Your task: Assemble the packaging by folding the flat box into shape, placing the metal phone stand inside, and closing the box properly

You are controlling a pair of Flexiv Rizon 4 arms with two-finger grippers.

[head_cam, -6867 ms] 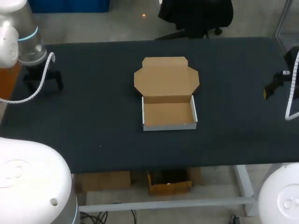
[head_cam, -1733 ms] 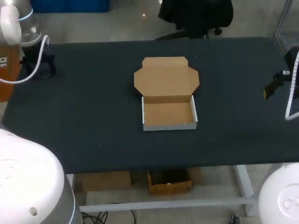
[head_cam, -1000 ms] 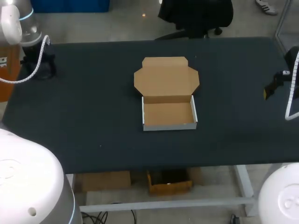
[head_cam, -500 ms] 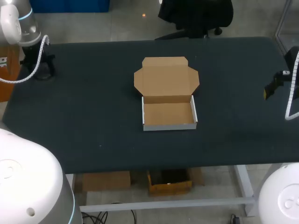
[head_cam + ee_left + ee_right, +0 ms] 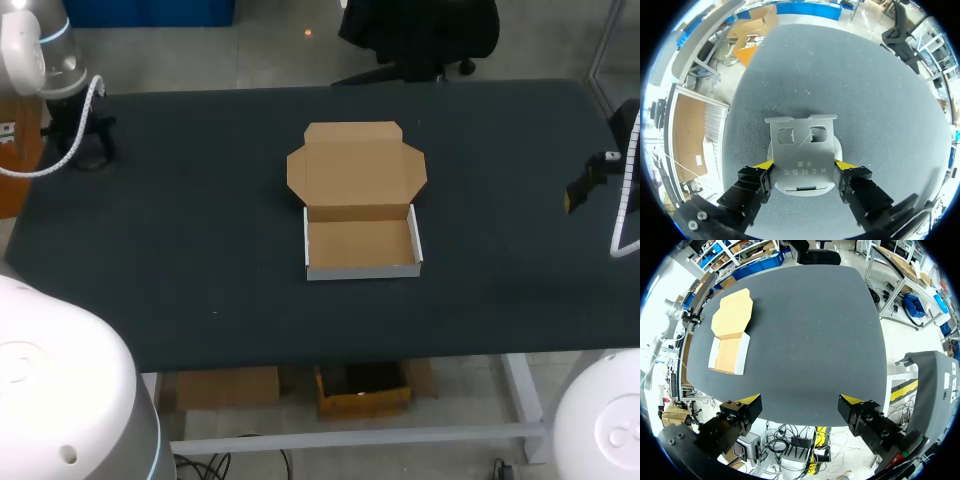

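Currently left gripper (image 5: 804, 164) is clamping the stand (image 5: 801, 150) by its sides over the table's (image 5: 200, 250) far left corner, ready to carry. Box (image 5: 360, 245) is sitting mid-table, lid (image 5: 356, 165) lying open to receive it. Right gripper (image 5: 800, 399) is hanging released at the right edge, out of the way.

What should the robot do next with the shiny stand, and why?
Probably lift the stand a little way off the table. The left gripper seems to pinch it from both sides, so it looks ready to carry. The box sits folded, open and empty in the middle of the table, so the stand likely goes there.
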